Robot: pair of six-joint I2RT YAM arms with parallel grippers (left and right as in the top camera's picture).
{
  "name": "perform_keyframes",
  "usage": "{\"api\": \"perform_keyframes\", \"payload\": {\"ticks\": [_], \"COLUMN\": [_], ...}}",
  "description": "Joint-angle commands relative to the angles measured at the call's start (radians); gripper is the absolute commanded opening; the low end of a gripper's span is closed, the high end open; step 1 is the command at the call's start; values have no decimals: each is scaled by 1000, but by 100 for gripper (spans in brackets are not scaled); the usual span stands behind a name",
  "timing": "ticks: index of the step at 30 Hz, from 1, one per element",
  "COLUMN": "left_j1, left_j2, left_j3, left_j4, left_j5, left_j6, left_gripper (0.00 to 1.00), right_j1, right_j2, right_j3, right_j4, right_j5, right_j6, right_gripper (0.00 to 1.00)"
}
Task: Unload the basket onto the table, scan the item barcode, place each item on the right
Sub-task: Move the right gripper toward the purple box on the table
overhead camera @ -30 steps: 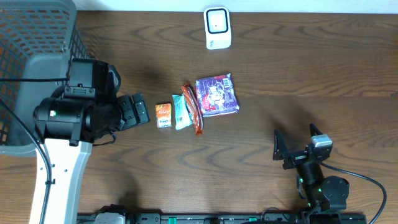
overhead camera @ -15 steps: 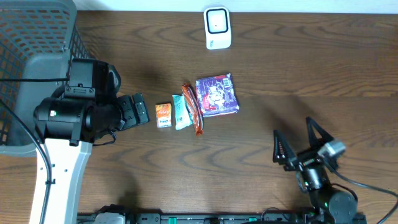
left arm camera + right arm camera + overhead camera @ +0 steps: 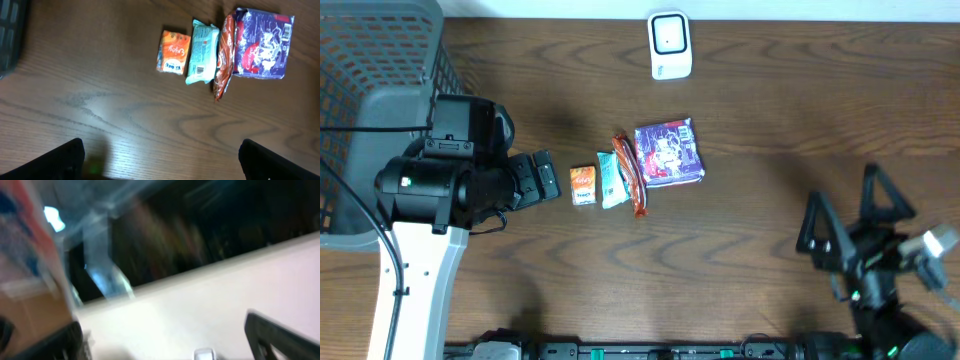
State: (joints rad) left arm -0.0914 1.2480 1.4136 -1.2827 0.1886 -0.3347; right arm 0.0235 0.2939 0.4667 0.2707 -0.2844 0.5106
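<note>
The left gripper (image 3: 551,178), jaws wide apart and empty, hovers just short of a row of four snacks. Nearest its fingertips is the small orange paper packet (image 3: 173,52). Beyond that lie the pale teal wrapped bar (image 3: 202,50), the thin orange-red sachet (image 3: 223,55) and the purple square foil packet (image 3: 262,44). The nearest packet looks the sensible pick: straddle its narrow sides, close gently, and leave its barcode face uncovered for the white box-shaped scanner (image 3: 670,44), well beyond the row. The right gripper (image 3: 848,215), fingers likewise spread and empty, hangs far from everything.
</note>
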Motion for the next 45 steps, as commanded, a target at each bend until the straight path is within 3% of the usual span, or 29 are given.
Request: {"api": "perform_keyframes", "payload": {"ticks": [1, 5, 9, 17, 23, 31, 45], "left_j1": [3, 3, 3, 3, 3, 3, 3], "left_j2": [0, 0, 0, 0, 0, 0, 0], "left_j3": [-1, -1, -1, -1, -1, -1, -1], "left_j4": [-4, -4, -4, -4, -4, -4, -4], "left_j5": [2, 2, 2, 2, 2, 2, 2], "left_j6": [20, 20, 20, 20, 20, 20, 20], "left_gripper": [98, 98, 98, 98, 98, 98, 98], "right_j1": [-3, -3, -3, 8, 93, 179, 154], "right_j2": [255, 634, 874, 1160, 1316, 1469, 1709], "right_j3": [282, 652, 827, 847, 847, 847, 847], "right_j4": [-297, -829, -1020, -974, -970, -925, -845], "right_j5": [-40, -179, -346, -402, -438, -322, -412], "right_j6": [-238, -307, -304, -198, -298, -294, -352], "right_gripper": [99, 99, 99, 99, 99, 99, 99]}}
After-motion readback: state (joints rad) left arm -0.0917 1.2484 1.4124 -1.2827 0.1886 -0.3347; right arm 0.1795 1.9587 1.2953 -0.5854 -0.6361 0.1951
